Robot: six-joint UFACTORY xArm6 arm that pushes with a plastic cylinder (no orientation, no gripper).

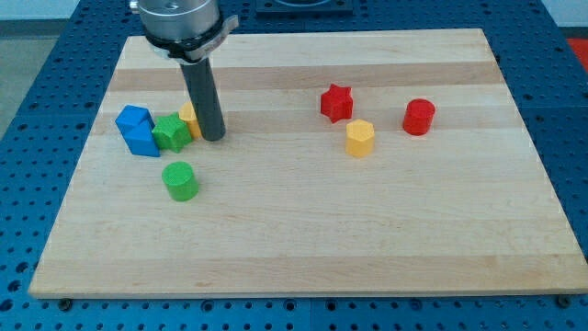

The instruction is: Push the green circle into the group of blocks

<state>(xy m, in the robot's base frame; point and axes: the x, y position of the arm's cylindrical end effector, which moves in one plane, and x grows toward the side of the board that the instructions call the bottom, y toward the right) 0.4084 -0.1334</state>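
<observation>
The green circle (pixel 180 180) stands alone at the view's left, just below a cluster of blocks. The cluster holds two blue blocks (pixel 137 130), a green star (pixel 171 132) and a yellow block (pixel 189 119), partly hidden behind the rod. My tip (pixel 212 138) rests on the board at the cluster's right side, touching or nearly touching the yellow block. It is above and to the right of the green circle, apart from it.
A second group lies at the view's right: a red star (pixel 336 102), a yellow hexagon (pixel 360 138) and a red cylinder (pixel 419 117). The wooden board (pixel 303 248) sits on a blue perforated table.
</observation>
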